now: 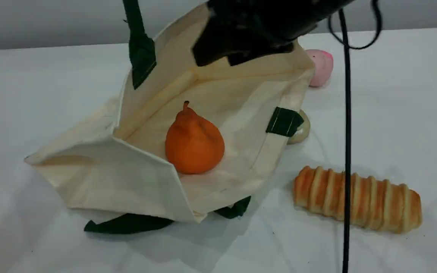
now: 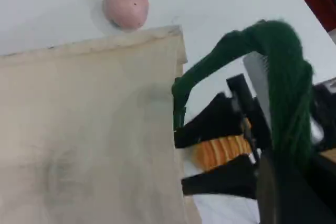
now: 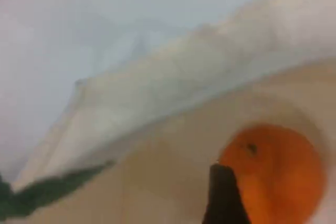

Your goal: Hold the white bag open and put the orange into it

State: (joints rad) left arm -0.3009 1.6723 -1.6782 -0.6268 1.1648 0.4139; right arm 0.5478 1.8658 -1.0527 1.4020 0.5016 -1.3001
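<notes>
The white bag (image 1: pixel 101 178) lies on the table with its mouth held wide. One dark green handle (image 1: pixel 139 45) is pulled up out of the scene view's top edge. In the left wrist view that handle (image 2: pixel 283 66) is draped over my left gripper (image 2: pixel 273 129), which is shut on it. The orange (image 1: pixel 194 144) stands upright inside the bag, on its lower wall, touching no gripper. My right gripper (image 1: pixel 226 57) hovers above the bag's mouth with its jaws apart and nothing in them. The right wrist view shows one dark fingertip (image 3: pixel 223 195) just short of the orange (image 3: pixel 278 174).
A striped bread loaf (image 1: pixel 357 203) lies to the right of the bag. A pink ball (image 1: pixel 323 66) sits behind the bag's right corner, and a beige ball (image 1: pixel 302 131) is half hidden by the bag's edge. A black cable (image 1: pixel 347 151) hangs down at the right.
</notes>
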